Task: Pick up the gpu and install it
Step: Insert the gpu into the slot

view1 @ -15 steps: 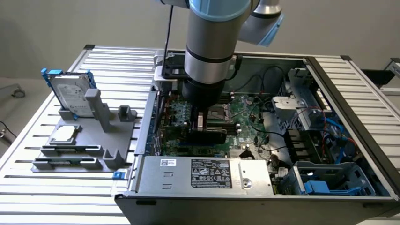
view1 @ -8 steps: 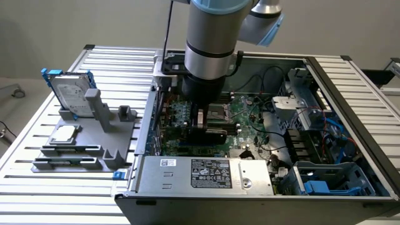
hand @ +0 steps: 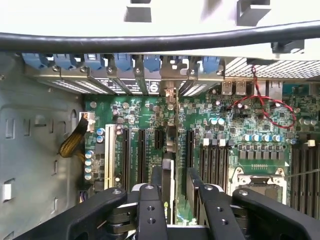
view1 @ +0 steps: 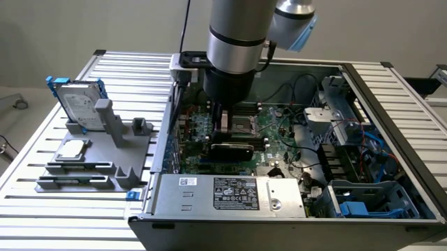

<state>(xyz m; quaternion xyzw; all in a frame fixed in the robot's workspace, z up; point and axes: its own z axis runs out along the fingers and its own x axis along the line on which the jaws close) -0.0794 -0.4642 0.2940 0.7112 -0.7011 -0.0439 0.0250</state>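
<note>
Gpu (view1: 232,152) stands on edge on the motherboard (view1: 276,136), close to the computer case's (view1: 279,220) wall on the exterior view's left. Further left, a grey fixture (view1: 104,157) holding a hard drive (view1: 78,107) sits on the slatted table (view1: 63,225). The gripper (view1: 225,135) hangs over the card with its fingers spread to either side (the wrist view shows green board between the card and one finger (hand: 210,210)). To the right lies the CPU socket (view1: 246,124), and the power supply (view1: 231,194) lines the front edge.
</note>
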